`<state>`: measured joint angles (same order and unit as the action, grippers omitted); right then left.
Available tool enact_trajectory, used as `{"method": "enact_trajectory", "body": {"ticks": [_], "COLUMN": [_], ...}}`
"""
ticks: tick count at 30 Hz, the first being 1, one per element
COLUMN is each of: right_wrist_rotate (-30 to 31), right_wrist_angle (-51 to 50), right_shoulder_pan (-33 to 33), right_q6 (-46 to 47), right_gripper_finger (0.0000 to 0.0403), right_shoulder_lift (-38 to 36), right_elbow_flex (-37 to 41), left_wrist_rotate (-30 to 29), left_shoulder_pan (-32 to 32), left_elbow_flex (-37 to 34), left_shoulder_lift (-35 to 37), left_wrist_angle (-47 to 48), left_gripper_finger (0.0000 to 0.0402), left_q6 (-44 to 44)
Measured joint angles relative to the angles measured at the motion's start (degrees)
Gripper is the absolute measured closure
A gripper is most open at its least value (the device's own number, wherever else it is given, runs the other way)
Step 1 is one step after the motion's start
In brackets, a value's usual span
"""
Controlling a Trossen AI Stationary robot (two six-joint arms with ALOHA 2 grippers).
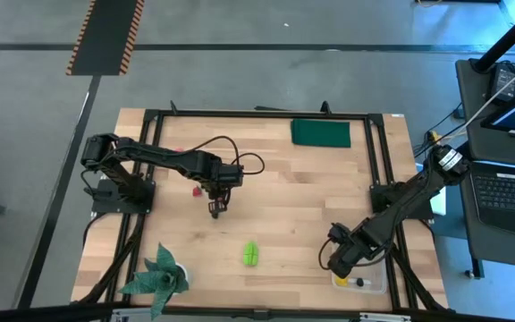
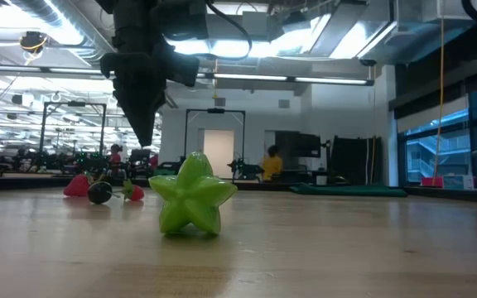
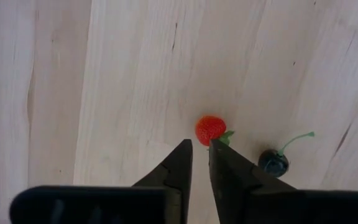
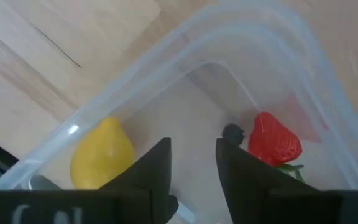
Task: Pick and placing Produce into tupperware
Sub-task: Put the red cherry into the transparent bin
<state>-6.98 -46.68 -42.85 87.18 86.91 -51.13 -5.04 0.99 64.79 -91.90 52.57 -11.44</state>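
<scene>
At least four pieces already sit in the tupperware [image 4: 272, 43] at the table's near right corner: a yellow lemon [image 4: 101, 160], a red strawberry [image 4: 273, 138], a tiny dark berry [image 4: 232, 132] between them and another dark piece. I have the right end effector [image 4: 191, 163] hanging just over the box, fingers a narrow gap apart, gripping nothing.

Left on the table: a bright green ridged star fruit [image 1: 251, 253] near the front edge, about the middle, and a small red strawberry [image 3: 210, 129] with a dark berry [image 3: 273, 162] beside it, left of centre. Another red piece [image 1: 194, 190] lies near the left arm.

My left end effector [image 3: 201, 152] hovers above that strawberry, fingers shut with only a sliver between them, empty.

I judge these fruits light, hard plastic, smooth, likely to roll or squirt out of a pinch. I'd take the strawberry across its widest belly, not the leaf end. The berry is tiny; its thin green stem looks flimsy, so grip the round body. The star fruit should seat best with fingers in two opposite grooves.

A potted plant [image 1: 159, 277] stands at the near left corner, a dark green rectangle [image 1: 320, 132] at the far edge.
</scene>
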Motion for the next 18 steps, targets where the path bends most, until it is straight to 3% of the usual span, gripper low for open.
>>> {"method": "enact_trajectory", "body": {"ticks": [4,8,10,13,18], "right_wrist_rotate": [-3.08,-12.49,-12.44,-4.75,14.88], "right_wrist_angle": [-0.73,-4.26,-7.78,-14.24,-23.15], "right_shoulder_pan": [0.12,1.87,2.97,4.67,7.74], "right_q6": [-0.34,-1.77,-1.97,-3.84,-13.10], "right_gripper_finger": [0.0251,0.0237,0.0234,0.0232,0.0232], "right_shoulder_lift": [-0.28,-2.06,-3.14,-4.88,-6.69], "right_elbow_flex": [-0.41,-3.29,-5.78,-10.46,-19.16], "left_wrist_rotate": [0.00,0.00,-0.39,-0.87,-2.42], "left_shoulder_pan": [0.00,0.00,-0.02,0.00,-0.02], "left_elbow_flex": [0.00,0.00,0.00,0.00,0.00], "left_shoulder_lift": [0.00,0.00,0.00,0.00,0.00], "left_wrist_angle": [-0.22,-0.19,-0.19,-0.22,-0.45], "left_gripper_finger": [0.0360,0.0362,0.0360,0.0353,0.0340], "left_q6": [0.00,0.00,0.02,0.01,-0.80]}}
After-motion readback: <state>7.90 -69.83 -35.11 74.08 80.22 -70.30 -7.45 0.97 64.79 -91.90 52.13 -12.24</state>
